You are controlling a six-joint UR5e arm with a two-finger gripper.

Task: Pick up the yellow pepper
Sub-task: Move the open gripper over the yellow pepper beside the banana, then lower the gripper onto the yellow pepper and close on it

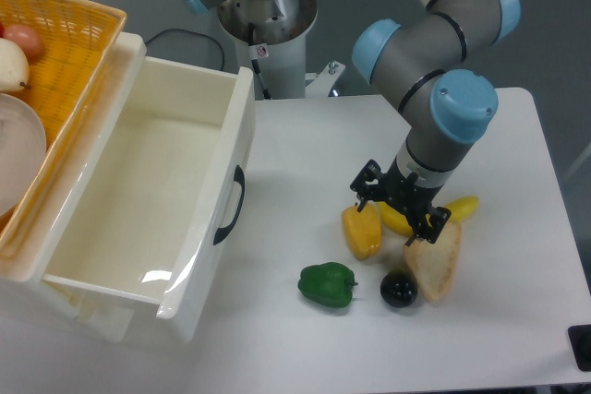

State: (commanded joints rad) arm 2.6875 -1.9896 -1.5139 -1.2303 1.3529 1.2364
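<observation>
A white table is seen carrying a green pepper, a dark round fruit, a piece of bread and a banana grouped near one another. An open white drawer is placed at the left, beside a yellow wicker basket.
</observation>
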